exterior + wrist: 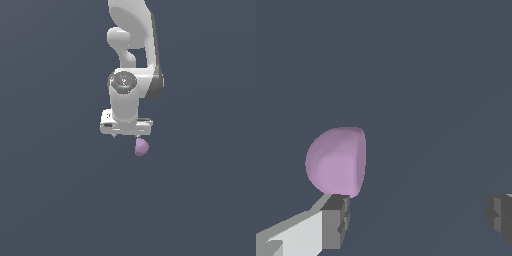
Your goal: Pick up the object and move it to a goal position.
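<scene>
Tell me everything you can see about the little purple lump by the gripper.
The purple lump is small, smooth and matte, pale lilac, rounded on one side with a flatter, edged face on the other. It sits just below the open gripper, off-centre by one finger rather than between them. Whether that finger touches it, I cannot tell.

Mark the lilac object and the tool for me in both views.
lilac object (141,147), exterior view, middle of the lump; (336,161), wrist view, rounded face.
tool (417,216), wrist view, midway between the open fingertips.

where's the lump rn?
Exterior view: the lump sits just below the pincer, toward that view's right end of it. Wrist view: it lies by one finger, not centred between the open jaws.
</scene>
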You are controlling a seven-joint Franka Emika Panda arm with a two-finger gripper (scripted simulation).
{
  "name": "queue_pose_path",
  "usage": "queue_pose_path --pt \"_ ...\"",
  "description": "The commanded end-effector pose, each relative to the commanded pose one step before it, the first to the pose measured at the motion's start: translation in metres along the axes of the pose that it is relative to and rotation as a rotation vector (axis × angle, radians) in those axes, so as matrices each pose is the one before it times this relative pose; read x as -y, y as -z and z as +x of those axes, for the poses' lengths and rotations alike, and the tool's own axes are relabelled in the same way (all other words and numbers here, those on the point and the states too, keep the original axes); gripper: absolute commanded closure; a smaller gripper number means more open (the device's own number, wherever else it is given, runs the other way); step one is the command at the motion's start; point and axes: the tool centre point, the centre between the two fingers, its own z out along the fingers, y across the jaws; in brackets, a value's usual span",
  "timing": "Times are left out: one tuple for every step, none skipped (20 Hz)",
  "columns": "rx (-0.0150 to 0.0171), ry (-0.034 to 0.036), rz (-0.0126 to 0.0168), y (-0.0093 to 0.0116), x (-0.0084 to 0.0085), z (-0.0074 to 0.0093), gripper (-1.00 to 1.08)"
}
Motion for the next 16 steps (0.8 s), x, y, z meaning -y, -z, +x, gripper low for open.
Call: queue_pose_path --pt "-0.01684 -0.00345 -0.0028 -0.00569 0.01505 0.00123 -0.92" --pt "-0.00843 -0.00218 -0.00096 -0.00265 0.00708 0.00041 -0.92" --pt "-0.00903 -0.00229 -0.00071 -0.0028 0.00759 0.00027 -0.92" --pt "-0.0086 -0.00215 -0.00036 -0.00264 0.00726 0.00009 -0.92" --pt "-0.0079 -0.00195 -0.00007 -0.0024 0.0067 -0.00006 -0.92" --pt "-0.00719 -0.00176 0.00016 -0.00218 0.00614 -0.00017 -0.92" --pt "-0.00653 -0.00158 0.00033 -0.00194 0.00556 -0.00026 -0.92" --pt "-0.0058 -0.0014 0.00044 -0.00174 0.00499 -0.00031 -0.92" --pt "-0.00509 -0.00122 0.0005 -0.00153 0.00441 -0.00033 -0.92" --pt "-0.00443 -0.00106 0.00053 -0.00131 0.00382 -0.00034 -0.92" --pt "-0.00377 -0.0009 0.00051 -0.00108 0.00323 -0.00032 -0.92" --pt "-0.00305 -0.00072 0.00046 -0.0009 0.00265 -0.00029 -0.92" --pt "-0.00239 -0.00057 0.00039 -0.00068 0.00206 -0.00024 -0.92" --pt "-0.00162 -0.00039 0.00028 -0.00053 0.00148 -0.00017 -0.92" --pt "-0.00094 -0.00022 0.00017 -0.00034 0.00089 -0.0001 -0.92" --pt "0.0 0.0 0.0 -0.0003 0.00035 -0.00001 -0.92"
